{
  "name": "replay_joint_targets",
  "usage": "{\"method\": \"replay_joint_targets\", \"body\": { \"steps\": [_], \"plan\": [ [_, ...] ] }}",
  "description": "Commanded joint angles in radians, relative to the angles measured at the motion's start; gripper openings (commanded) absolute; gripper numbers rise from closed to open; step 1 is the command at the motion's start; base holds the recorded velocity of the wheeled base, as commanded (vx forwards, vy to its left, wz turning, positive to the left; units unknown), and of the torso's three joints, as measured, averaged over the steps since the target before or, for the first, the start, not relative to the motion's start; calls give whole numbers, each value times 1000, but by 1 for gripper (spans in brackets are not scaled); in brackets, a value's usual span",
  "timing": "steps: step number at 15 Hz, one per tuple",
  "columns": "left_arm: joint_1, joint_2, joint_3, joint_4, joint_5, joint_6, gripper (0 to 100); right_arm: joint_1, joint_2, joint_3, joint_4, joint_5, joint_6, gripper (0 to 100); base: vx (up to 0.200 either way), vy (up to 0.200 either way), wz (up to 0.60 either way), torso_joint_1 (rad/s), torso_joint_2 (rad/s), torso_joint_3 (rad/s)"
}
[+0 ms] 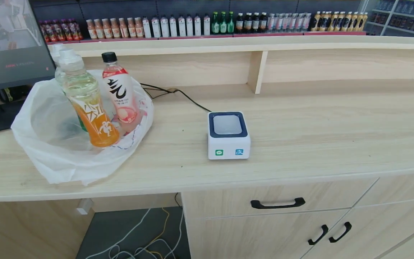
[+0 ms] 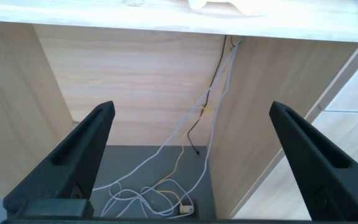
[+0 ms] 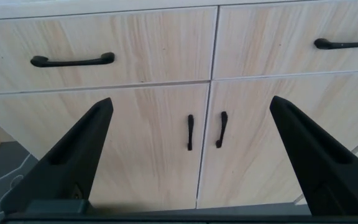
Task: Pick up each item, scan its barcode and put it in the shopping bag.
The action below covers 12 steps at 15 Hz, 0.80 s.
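I see bottles (image 1: 88,104) leaning in the bag (image 1: 49,158), scanner (image 1: 228,135) nearby; left gripper (image 2: 191,109) and right gripper (image 3: 191,102) both spread wide.

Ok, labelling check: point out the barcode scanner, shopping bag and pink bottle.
barcode scanner (image 1: 228,144), head view, white front face.
shopping bag (image 1: 38,118), head view, left wall.
pink bottle (image 1: 119,92), head view, label.
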Motion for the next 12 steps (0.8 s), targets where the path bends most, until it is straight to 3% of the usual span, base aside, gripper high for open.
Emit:
{"method": "replay_joint_targets", "body": {
  "steps": [1,12],
  "plan": [
    [0,0,0,0,0,0,100,0,2,-1,0,0,2,100,0,-200,0,2,7,2],
    [0,0,0,0,0,0,100,0,2,-1,0,0,2,100,0,0,0,0,0,0]
  ]
}}
